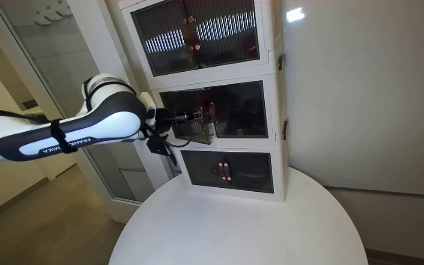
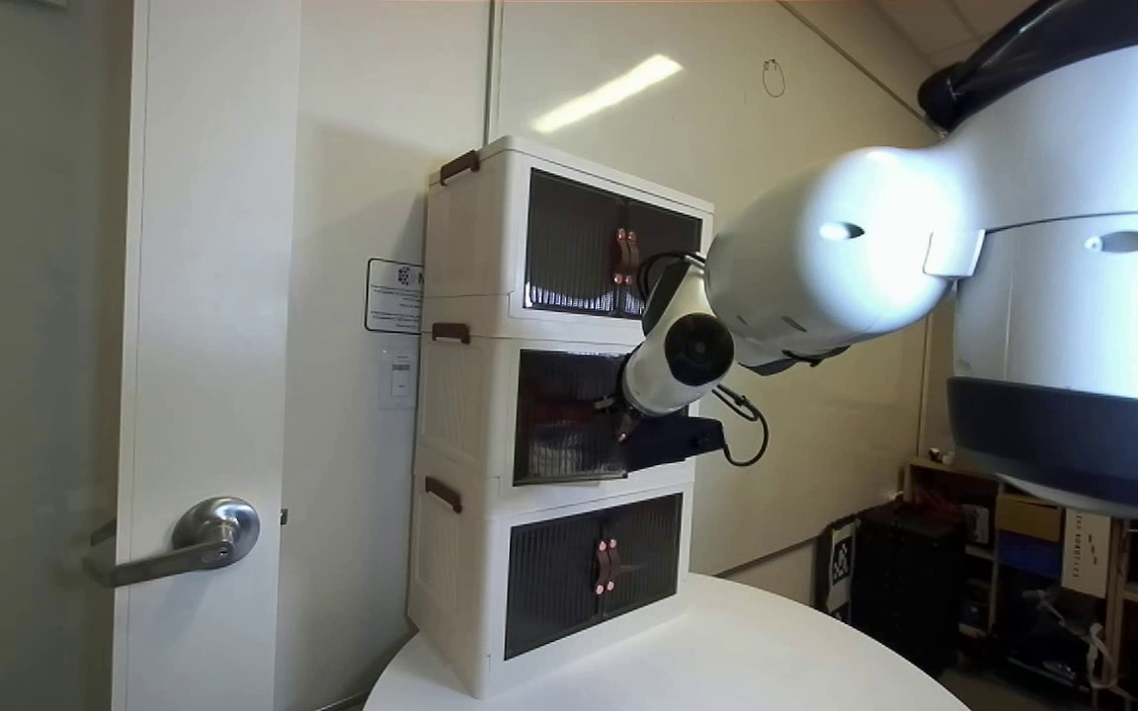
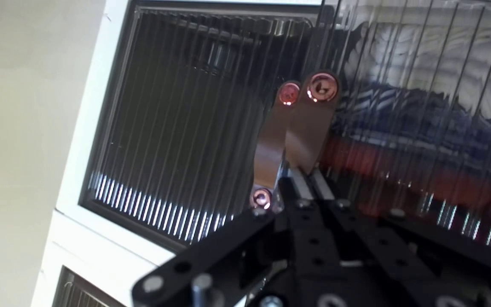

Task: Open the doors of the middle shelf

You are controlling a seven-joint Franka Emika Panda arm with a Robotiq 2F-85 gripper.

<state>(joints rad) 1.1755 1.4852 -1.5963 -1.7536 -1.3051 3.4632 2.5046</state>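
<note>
The middle shelf (image 1: 274, 110) is the central compartment of a white three-tier cabinet; it also shows in an exterior view (image 2: 465, 410). One dark glass door (image 1: 173, 101) stands slightly ajar, its lower corner out from the frame. The other door (image 1: 243, 110) sits flat in its frame. In the wrist view the ajar door (image 3: 420, 111) is at the right and the closed door (image 3: 186, 119) at the left. My gripper (image 3: 311, 177) is shut on the brown strap handle (image 3: 309, 132) of the ajar door. The closed door's handle (image 3: 269, 149) is close beside it.
The top compartment (image 1: 201, 33) and bottom compartment (image 1: 230, 171) have shut dark doors with brown handles. The cabinet stands on a round white table (image 1: 234, 228). A white framed door (image 2: 203, 296) is near the cabinet's side; a whiteboard wall (image 1: 363, 92) is beside it.
</note>
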